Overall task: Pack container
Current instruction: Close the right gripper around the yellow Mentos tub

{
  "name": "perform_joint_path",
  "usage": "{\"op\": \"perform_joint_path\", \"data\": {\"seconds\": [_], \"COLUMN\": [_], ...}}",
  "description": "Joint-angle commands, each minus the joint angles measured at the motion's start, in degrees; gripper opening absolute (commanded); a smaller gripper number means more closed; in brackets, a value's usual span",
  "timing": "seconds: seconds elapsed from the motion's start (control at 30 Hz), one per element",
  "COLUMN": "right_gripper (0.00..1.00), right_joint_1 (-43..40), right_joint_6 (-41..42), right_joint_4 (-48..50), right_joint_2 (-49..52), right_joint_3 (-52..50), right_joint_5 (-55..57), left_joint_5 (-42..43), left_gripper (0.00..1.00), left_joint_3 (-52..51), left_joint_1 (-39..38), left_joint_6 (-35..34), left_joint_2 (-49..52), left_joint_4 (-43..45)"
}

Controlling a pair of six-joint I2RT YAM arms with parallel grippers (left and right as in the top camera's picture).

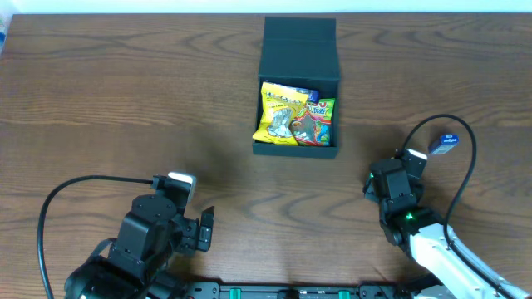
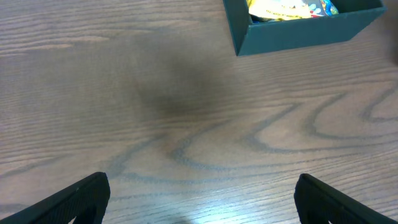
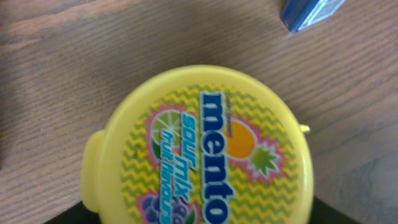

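The dark teal-green container (image 1: pixel 296 150) stands open at the back middle of the table, its flap lid (image 1: pixel 299 37) folded back. Inside lie a yellow snack packet (image 1: pixel 278 112) and a green-and-red one (image 1: pixel 317 123). The container's corner also shows in the left wrist view (image 2: pixel 298 37). My left gripper (image 1: pixel 204 228) is open and empty over bare wood (image 2: pixel 202 199), well in front of the container. My right gripper (image 1: pixel 391 184) is shut on a round yellow Mentos tub (image 3: pixel 205 149), lid up, close above the table; in the overhead view the arm hides the tub.
A small blue packet (image 1: pixel 446 142) lies on the table to the right of my right gripper and shows at the top of the right wrist view (image 3: pixel 311 11). Black cables loop beside both arms. The table is brown wood.
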Motion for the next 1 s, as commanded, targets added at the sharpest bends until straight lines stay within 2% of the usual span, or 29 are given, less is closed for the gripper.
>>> {"op": "perform_joint_path", "data": {"seconds": [0.0,0.07,0.13,0.27,0.33,0.47,0.53,0.8,0.97], "right_gripper": [0.61,0.56,0.56,0.46,0.33,0.15,0.01,0.01,0.01], "right_joint_1": [-0.4,-0.4,-0.4,-0.4,-0.4,-0.4,-0.4,0.3,1.9], "right_joint_6": [0.2,0.2,0.2,0.2,0.2,0.2,0.2,-0.9,-1.7], "right_joint_4": [0.0,-0.2,-0.2,-0.2,-0.1,0.2,0.4,-1.1,-8.5], "right_joint_2": [0.2,0.2,0.2,0.2,0.2,0.2,0.0,-7.2,-12.8], "right_joint_3": [-0.2,-0.2,-0.2,-0.2,-0.2,-0.2,-0.2,1.1,4.7], "right_joint_5": [1.5,1.5,1.5,1.6,1.5,1.6,1.5,-0.6,-6.4], "left_joint_5": [0.0,0.0,0.0,0.0,0.0,0.0,0.0,0.0,0.0], "left_gripper": [0.96,0.96,0.95,0.96,0.96,0.96,0.96,0.96,0.96], "left_joint_3": [-0.1,-0.1,-0.1,-0.1,-0.1,-0.1,-0.1,-0.1,-0.1], "left_joint_1": [0.3,0.3,0.3,0.3,0.3,0.3,0.3,0.3,0.3], "left_joint_6": [0.6,0.6,0.6,0.6,0.6,0.6,0.6,0.6,0.6], "left_joint_2": [-0.1,-0.1,-0.1,-0.1,-0.1,-0.1,-0.1,-0.1,-0.1], "left_joint_4": [0.0,0.0,0.0,0.0,0.0,0.0,0.0,0.0,0.0]}}
